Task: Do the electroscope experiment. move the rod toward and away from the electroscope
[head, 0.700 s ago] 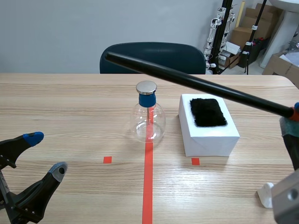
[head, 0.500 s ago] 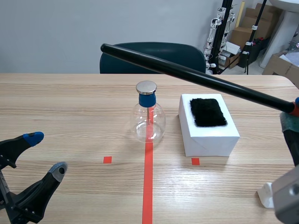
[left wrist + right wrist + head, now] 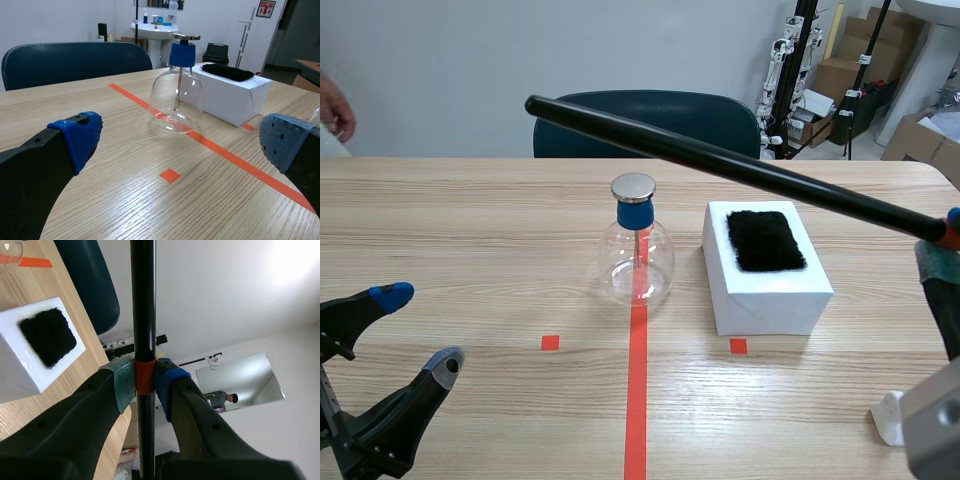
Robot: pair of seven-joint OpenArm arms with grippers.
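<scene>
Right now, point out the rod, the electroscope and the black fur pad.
rod (image 3: 720, 160), scene view, mid-shaft.
electroscope (image 3: 638, 265), scene view, glass bulb.
black fur pad (image 3: 765, 240), scene view, pad's centre.

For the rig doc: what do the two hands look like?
Left hand: two thick black fingers with dotted blue pads. Right hand: same black fingers, one pad grey-green, the other blue.

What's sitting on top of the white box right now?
A black fuzzy pad lies flat on the white box, covering most of its top. The surface beneath it is hidden.
</scene>
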